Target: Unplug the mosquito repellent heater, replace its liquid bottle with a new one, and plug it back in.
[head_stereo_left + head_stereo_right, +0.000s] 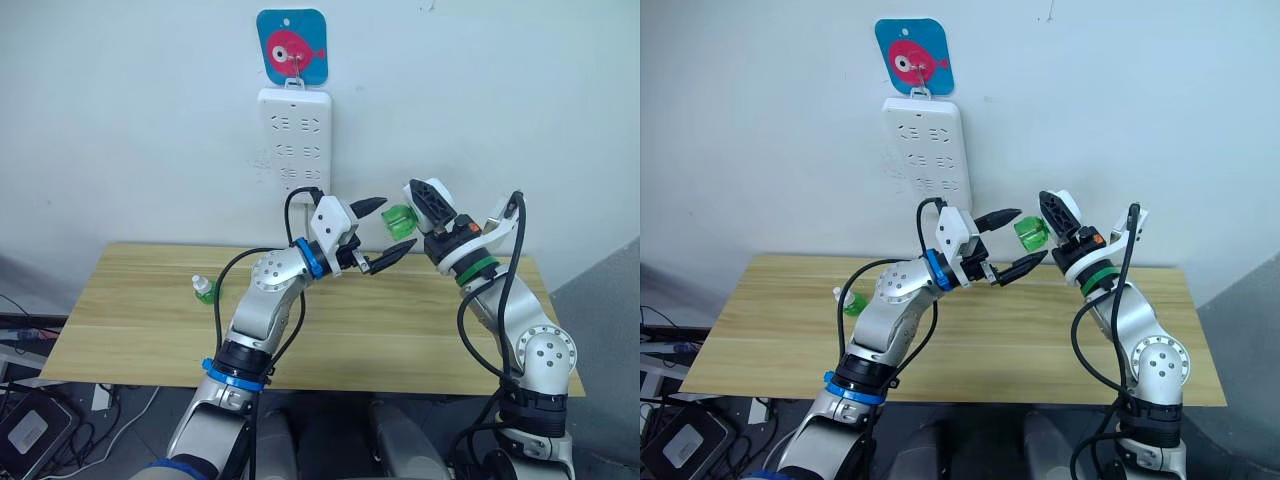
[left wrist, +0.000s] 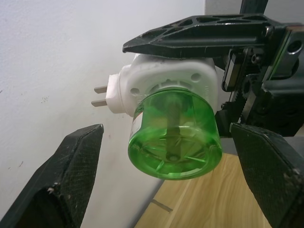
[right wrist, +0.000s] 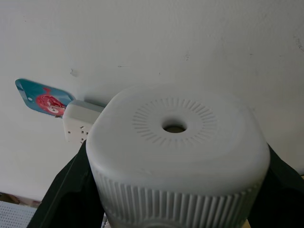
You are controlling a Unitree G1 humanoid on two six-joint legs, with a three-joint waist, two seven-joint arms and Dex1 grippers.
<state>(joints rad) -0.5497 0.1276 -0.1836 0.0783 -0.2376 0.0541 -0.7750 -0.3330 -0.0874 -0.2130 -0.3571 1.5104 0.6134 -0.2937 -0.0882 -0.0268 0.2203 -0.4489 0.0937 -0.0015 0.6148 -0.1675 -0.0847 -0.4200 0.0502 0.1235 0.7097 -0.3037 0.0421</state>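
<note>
My right gripper [image 1: 420, 210] is shut on the white mosquito repellent heater [image 2: 161, 76], holding it in the air above the table's back edge. The heater's two prongs [image 2: 99, 95] are bare and point toward the wall. Its green liquid bottle [image 1: 400, 218] is still in the heater and sticks out toward my left gripper [image 1: 395, 226]. That gripper is open, one black finger on each side of the bottle [image 2: 173, 142] and not touching it. The new one [image 1: 203, 290], green with a white cap, stands on the table at the left.
A long white power strip [image 1: 293, 140] hangs on the wall from a blue fish hook [image 1: 292, 47], behind and above the grippers. The wooden table [image 1: 130, 340] stands against the wall. Black cables run along both arms.
</note>
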